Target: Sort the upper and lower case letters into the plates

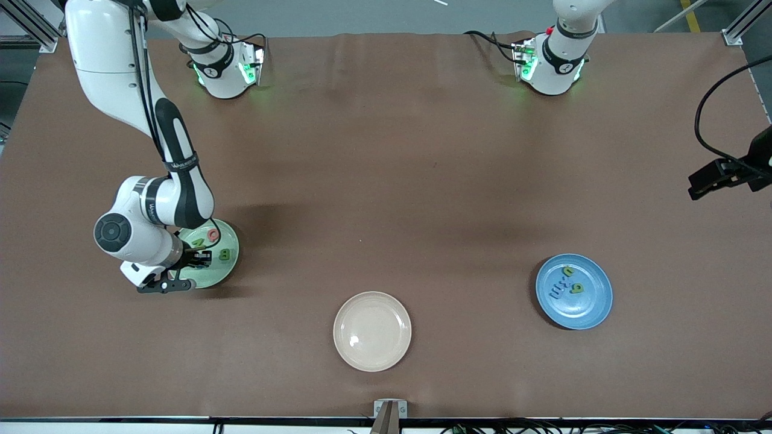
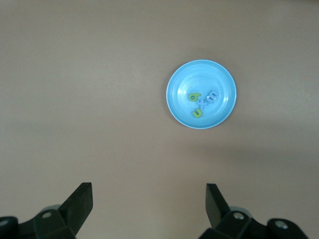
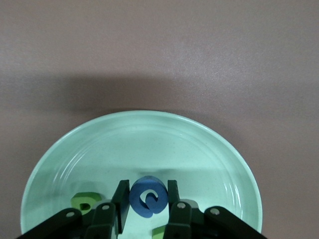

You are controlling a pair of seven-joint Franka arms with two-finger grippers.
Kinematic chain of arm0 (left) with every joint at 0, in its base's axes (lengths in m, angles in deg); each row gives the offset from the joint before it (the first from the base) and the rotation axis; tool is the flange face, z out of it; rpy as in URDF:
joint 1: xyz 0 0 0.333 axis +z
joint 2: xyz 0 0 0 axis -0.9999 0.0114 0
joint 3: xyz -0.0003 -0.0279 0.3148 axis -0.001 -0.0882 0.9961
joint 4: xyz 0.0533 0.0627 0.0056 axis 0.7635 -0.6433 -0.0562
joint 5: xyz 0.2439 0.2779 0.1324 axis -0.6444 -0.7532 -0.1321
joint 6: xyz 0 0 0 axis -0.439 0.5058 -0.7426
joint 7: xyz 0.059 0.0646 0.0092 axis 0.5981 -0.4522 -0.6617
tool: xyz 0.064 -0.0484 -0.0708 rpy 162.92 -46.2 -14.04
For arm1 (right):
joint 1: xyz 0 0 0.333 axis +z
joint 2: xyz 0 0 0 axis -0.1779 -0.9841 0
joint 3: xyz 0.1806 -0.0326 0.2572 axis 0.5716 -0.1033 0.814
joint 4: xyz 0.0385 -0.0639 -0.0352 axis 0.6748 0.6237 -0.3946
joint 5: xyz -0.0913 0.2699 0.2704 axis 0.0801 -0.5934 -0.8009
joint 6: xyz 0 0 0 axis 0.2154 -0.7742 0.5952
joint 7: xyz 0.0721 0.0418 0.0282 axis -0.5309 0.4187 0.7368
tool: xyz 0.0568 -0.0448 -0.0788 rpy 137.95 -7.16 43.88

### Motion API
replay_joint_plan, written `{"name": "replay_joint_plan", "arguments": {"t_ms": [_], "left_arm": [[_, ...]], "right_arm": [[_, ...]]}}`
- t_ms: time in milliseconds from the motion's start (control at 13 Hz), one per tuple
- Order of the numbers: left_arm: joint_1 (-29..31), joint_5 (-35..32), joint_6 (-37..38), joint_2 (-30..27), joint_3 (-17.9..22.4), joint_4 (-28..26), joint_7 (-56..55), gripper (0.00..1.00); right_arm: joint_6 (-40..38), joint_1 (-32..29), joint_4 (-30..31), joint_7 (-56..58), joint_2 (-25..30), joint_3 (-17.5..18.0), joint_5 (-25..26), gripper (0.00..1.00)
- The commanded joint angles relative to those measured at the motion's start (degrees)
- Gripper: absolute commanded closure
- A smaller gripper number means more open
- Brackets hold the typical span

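My right gripper is over the pale mint green plate, shut on a blue letter held flat between its fingers, low over the plate. Lying in that plate are a pinkish-red letter, a green B and another green letter; green letters show beside the fingers. The blue plate toward the left arm's end holds two green letters and small blue ones. My left gripper waits open and empty, high over the table; its view shows the blue plate well below.
A cream-beige plate with nothing in it lies near the table's front edge, between the two other plates. The brown table top carries nothing else. A small mount sits at the front edge.
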State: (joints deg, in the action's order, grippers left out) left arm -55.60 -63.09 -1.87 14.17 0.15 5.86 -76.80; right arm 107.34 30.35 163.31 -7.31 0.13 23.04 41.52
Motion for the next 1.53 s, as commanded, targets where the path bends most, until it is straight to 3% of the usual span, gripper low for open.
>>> {"name": "replay_joint_plan", "arguments": {"t_ms": [0, 77, 153, 230, 307, 460, 690, 921, 1151, 1304, 1458], "left_arm": [[0.7, 2.7, 0.6, -1.6, 0.4, -1.2, 2.2, 0.0], [0.6, 2.8, 0.7, -2.2, 0.7, -1.2, 2.3, 0.0], [-0.8, 3.8, 0.7, -3.6, 3.3, -1.6, 2.6, 0.0], [-5.4, 5.6, 0.7, -4.5, 7.6, -2.6, 2.5, 0.0], [-9.7, 6.5, 0.7, -5.1, 12.7, -4.1, 2.7, 0.0], [-18.3, 8.6, 0.6, -7.0, 21.7, -6.6, 2.6, 0.0], [-27.1, 9.5, 0.5, -9.5, 29.6, -9.7, 1.5, 0.0], [-29.6, 9.5, -1.8, -11.0, 31.6, -13.2, 1.4, 0.0], [-30.6, 9.5, -3.5, -12.4, 32.0, -15.2, 1.4, 0.0], [-31.0, 9.6, -3.2, -12.9, 32.0, -14.8, 1.7, 0.0], [-30.9, 9.5, -3.3, -12.6, 31.9, -14.9, 2.4, 0.0]], "right_arm": [[-0.3, -1.4, -0.9, 1.4, -1.0, 1.0, -1.7, 0.82], [-0.4, -1.4, -1.0, 1.4, -1.0, 1.0, -1.7, 0.78], [-0.3, -1.3, -0.9, 1.5, -1.0, 1.0, -1.6, 0.6], [-0.6, -1.3, -0.9, 1.4, -1.0, 1.0, -1.7, 0.14], [-0.8, -1.3, -1.0, 1.3, -0.8, 1.0, -1.6, 0.0], [-1.9, -0.9, -2.6, 1.2, -0.6, 1.0, -1.6, 0.0], [-10.7, -1.1, -6.4, 0.2, 1.7, 0.3, -1.6, 0.0], [-25.2, -0.9, -13.4, -5.3, 4.9, -2.1, -0.6, 0.0], [-44.2, -0.9, -25.9, -5.3, 6.0, -6.2, 1.6, 0.0], [-51.2, -1.0, -32.9, -5.5, 6.0, -7.6, 3.4, 0.0], [-51.8, -2.3, -36.2, -5.0, 5.8, -9.6, 4.2, 0.0]]}}
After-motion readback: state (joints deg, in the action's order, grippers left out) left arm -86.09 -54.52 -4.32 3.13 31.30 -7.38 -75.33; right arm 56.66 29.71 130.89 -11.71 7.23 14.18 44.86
